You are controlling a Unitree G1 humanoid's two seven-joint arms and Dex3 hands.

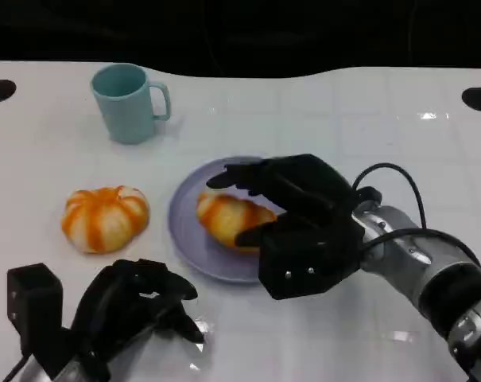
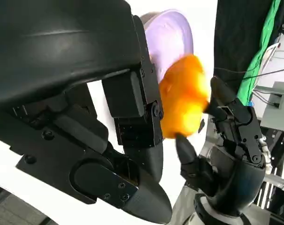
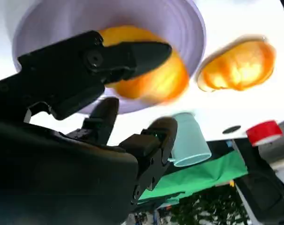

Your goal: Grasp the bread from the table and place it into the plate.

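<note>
Bread on plate; right hand fingers opening around it; left hand released.

Right hand covers the near-right rim of the plate and the right end of the bread on it; finger contact with that bread cannot be told. Beside the plate, right forearm cut off by frame edge. In the left wrist view the bread is blurred.
</note>
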